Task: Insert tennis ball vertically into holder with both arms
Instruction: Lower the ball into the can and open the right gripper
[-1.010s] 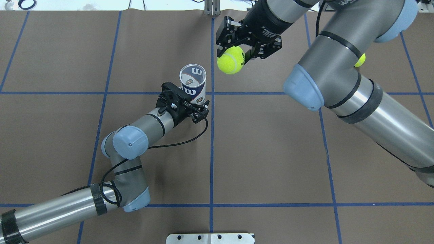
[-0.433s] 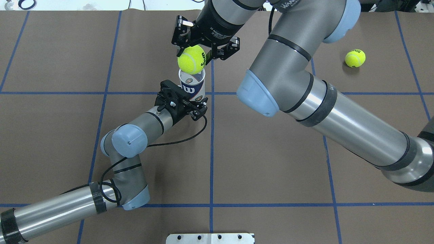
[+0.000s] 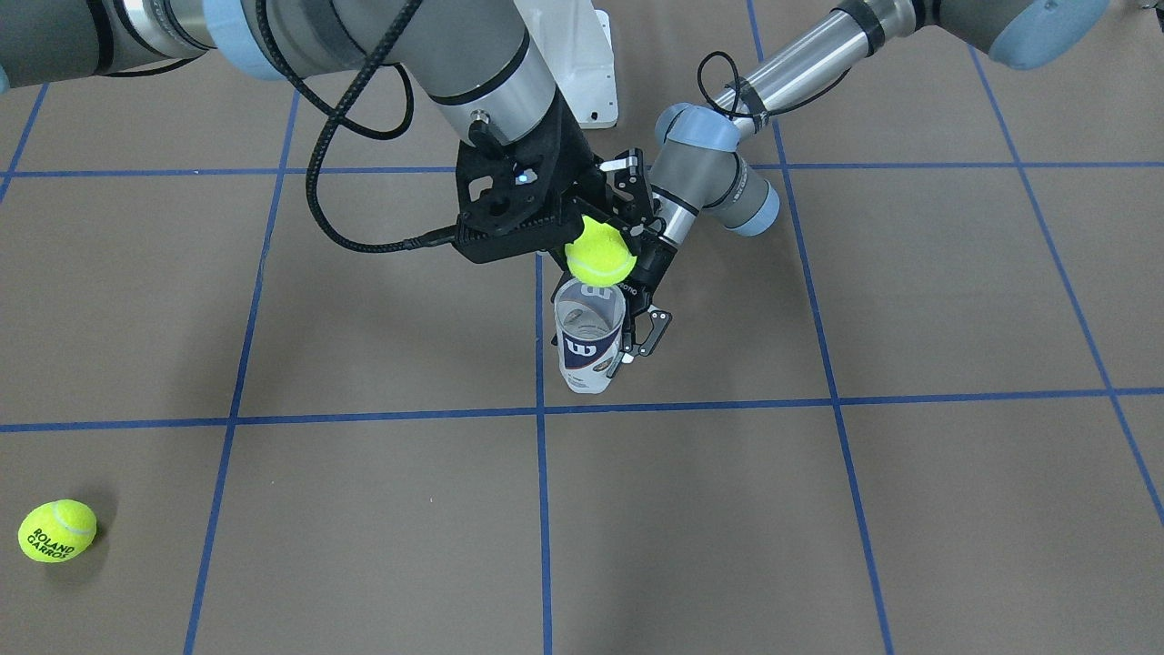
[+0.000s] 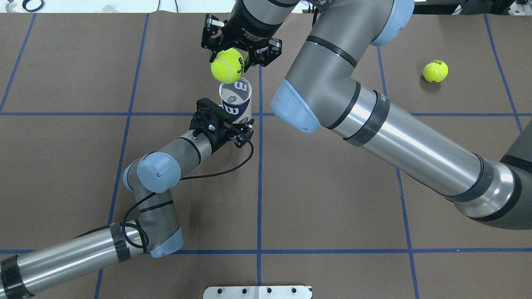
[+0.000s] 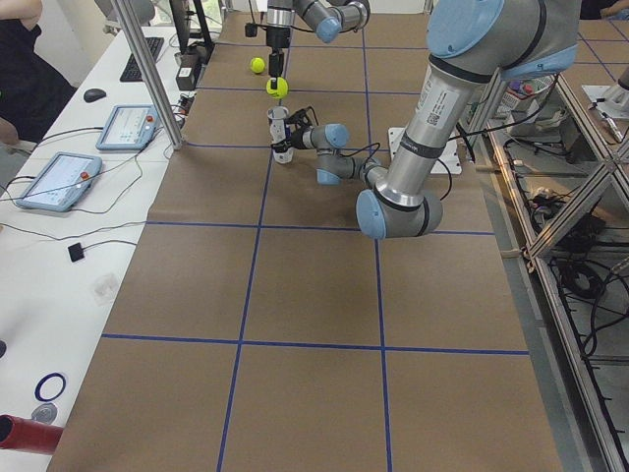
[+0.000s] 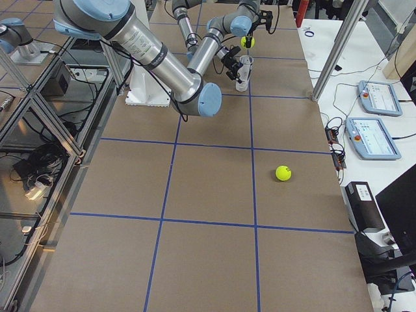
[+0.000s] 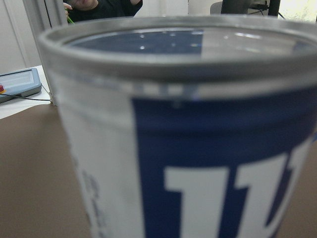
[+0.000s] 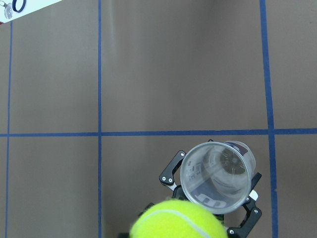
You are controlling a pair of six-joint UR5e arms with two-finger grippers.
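**A:** Where do we stand?

**B:** Our right gripper is clenched on the tennis ball, which hangs in the air above the tennis-ball can. Our left gripper is clamped around the can's lower half. The can stands upright on the table, mouth open, and the right wrist view shows nothing inside it.

**A:** Is the ball centred?

**B:** We cannot say for sure. Both side views put it roughly over the mouth with a clear gap. From overhead it sits toward the far-left part of the rim. The can looks only slightly wider than the ball, so we judge it best to trim the alignment before going down.

**A:** And the descent?

**B:** Straight down, slowly, with the wrist vertical. The fingers flank the ball and could catch the rim, so we should release just as the ball's underside enters the mouth. We want the left clamp firm, so a nudge does not tip the can.

**A:** The second tennis ball?

**B:** It lies on the table to the far right, well apart from the can and not in our way.
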